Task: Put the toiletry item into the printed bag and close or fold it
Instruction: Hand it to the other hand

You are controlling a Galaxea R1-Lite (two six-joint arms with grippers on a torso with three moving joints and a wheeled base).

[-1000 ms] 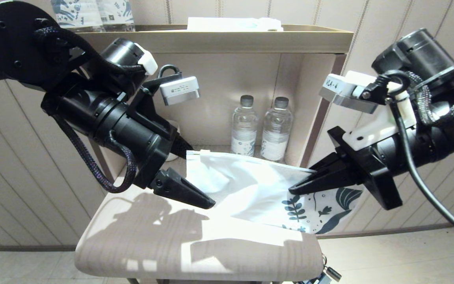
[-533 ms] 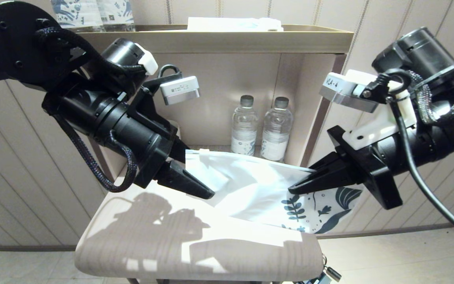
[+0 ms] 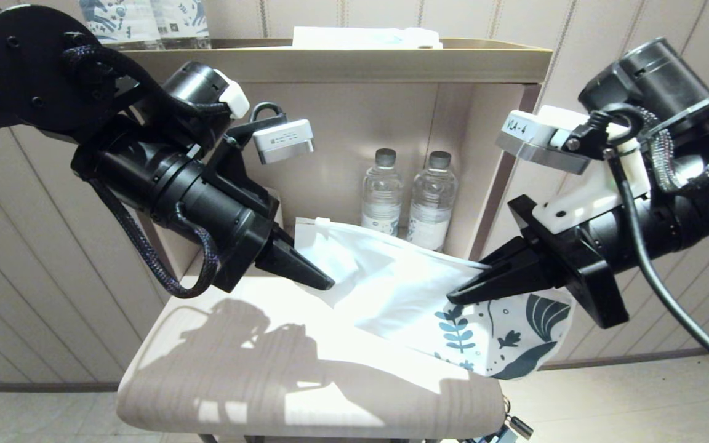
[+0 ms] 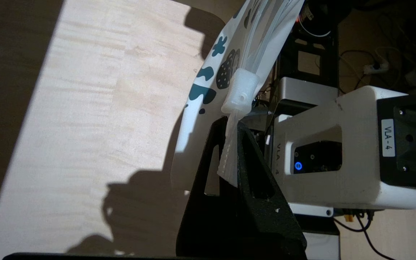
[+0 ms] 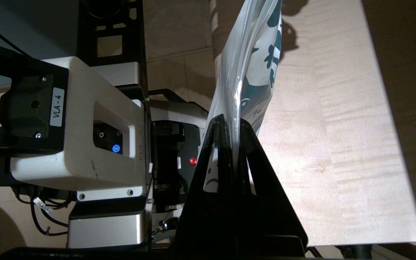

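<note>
— Where's the printed bag (image 3: 428,295) right now?

— Up off the padded stool (image 3: 219,381), stretched between the two arms. The left gripper (image 3: 324,283) has its fingers pinched together on the plain white end, right at the strip along the top edge. From the left wrist camera you can see a small clear slider (image 4: 239,92) on that strip, just past the fingertips.

— And the other side?

— The right gripper (image 3: 453,299) is clamped on the bag's upper edge near the leaf-and-flower print. That printed end hangs lower and droops toward the stool's far right corner.

— Is the bag flat?

— No, it sags and creases in the middle, slanting down from left to right.

— Can you see the toiletry item?

— I can't make it out; if it's inside, the white plastic hides it.

— What's behind them?

— A beige shelf unit (image 3: 490,61) with two water bottles (image 3: 407,200) standing side by side in the open compartment, right behind the bag.
</note>
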